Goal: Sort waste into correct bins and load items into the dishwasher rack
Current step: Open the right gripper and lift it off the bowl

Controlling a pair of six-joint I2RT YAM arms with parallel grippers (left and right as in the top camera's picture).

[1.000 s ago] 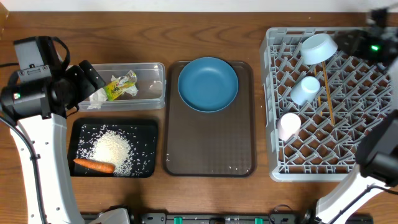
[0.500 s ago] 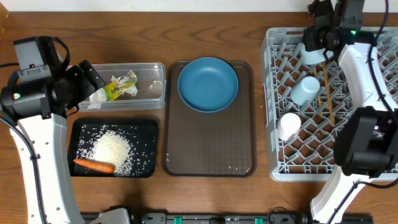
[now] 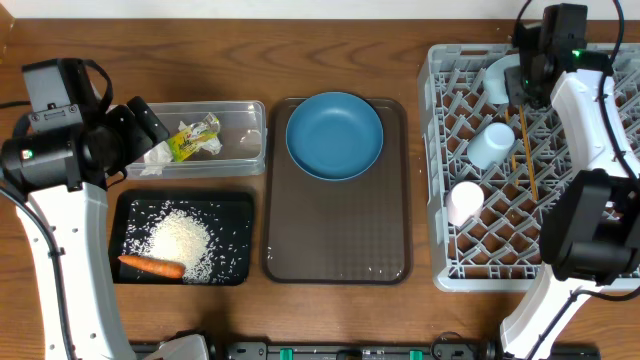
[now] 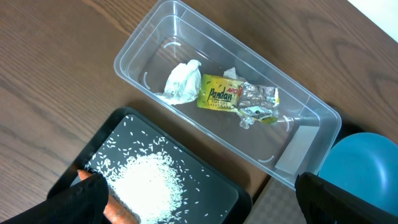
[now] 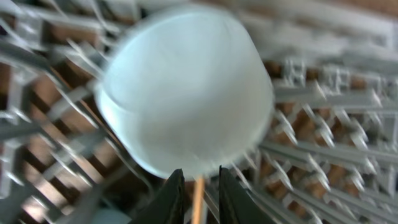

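While the right arm swings in over the far corner of the rack, we find the right pincer [image 5: 196, 186] drawn nearly together. Its fingers [image 5: 171, 196] stand a slit apart, with a thin wooden stick showing in the gap. Whether it pinches that stick or only hangs above it, we cannot tell.

Just ahead of the fingers the white bowl [image 5: 186, 93] fills the wrist view, blurred and tipped on the pegs. A second ago the arm shows only at the corner of the overhead view; now it stands over the bowl and hides half of it. The bowl itself seems to sit about where it did.

Below it in the dishwasher rack [image 3: 435, 170] lie the chopsticks [image 3: 527, 150]. The light-blue cup [image 3: 491, 145] and the pink cup [image 3: 464, 202] are beside them, and none of these has shifted.

Outward again, the blue plate [image 3: 334, 135] rests on the brown tray [image 3: 335, 240], unmoved and, we judge, the one item left to load.

Across the counter [image 3: 350, 50] the left pincer [image 4: 199, 205] hangs spread wide and idle over the bins. The tissue [image 4: 181, 82] and wrapper [image 4: 219, 98] lie in the clear tub [image 4: 143, 43]. The rice [image 3: 180, 240] and carrot [image 3: 150, 266] are on the black tray [image 3: 235, 205].

We read the sorting as done, with the right arm settling the rack's load.
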